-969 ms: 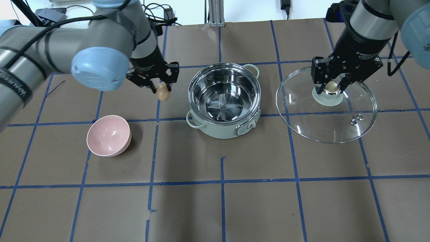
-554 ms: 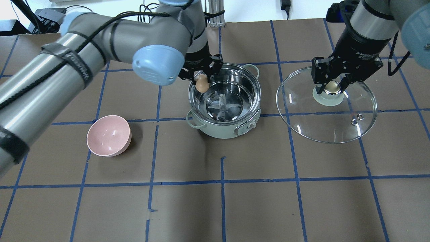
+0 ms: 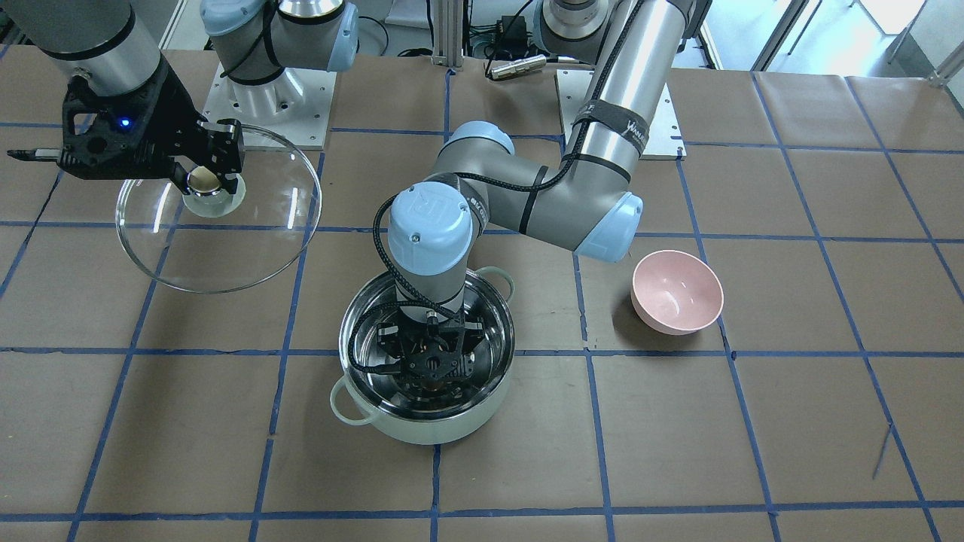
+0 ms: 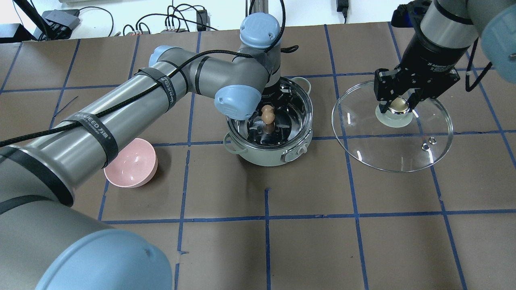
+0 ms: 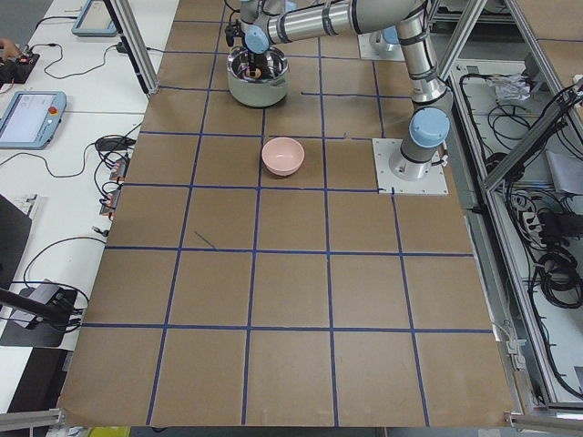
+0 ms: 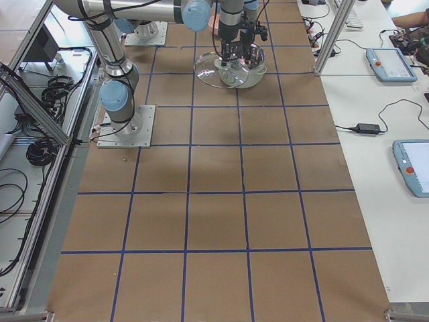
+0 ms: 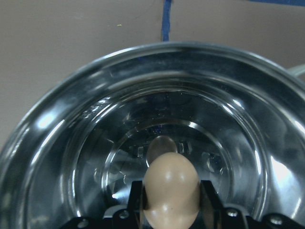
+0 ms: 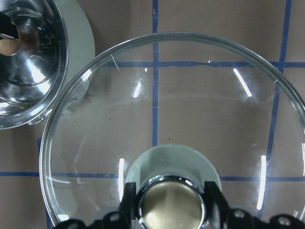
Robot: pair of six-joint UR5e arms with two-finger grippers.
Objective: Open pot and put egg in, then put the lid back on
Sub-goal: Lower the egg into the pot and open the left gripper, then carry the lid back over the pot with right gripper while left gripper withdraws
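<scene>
The mint-green pot (image 4: 266, 159) stands open at the table's middle, also in the front view (image 3: 422, 430). My left gripper (image 4: 267, 117) reaches down inside it, shut on the brown egg (image 4: 267, 113). In the left wrist view the egg (image 7: 170, 186) sits between the fingers, just above the pot's steel floor (image 7: 71, 143). My right gripper (image 4: 397, 105) is shut on the beige knob (image 8: 170, 204) of the glass lid (image 4: 395, 149). It holds the lid to the right of the pot, apart from it (image 3: 226, 256).
A pink bowl (image 4: 131, 163) sits left of the pot under my left arm, but right of the pot in the front view (image 3: 676, 292). Brown paper with blue tape lines covers the table. Cables lie beyond the far edge.
My left gripper carried the egg rightward from left of the pot, over the rim, and down inside the pot. My right gripper and the lid have not moved.
</scene>
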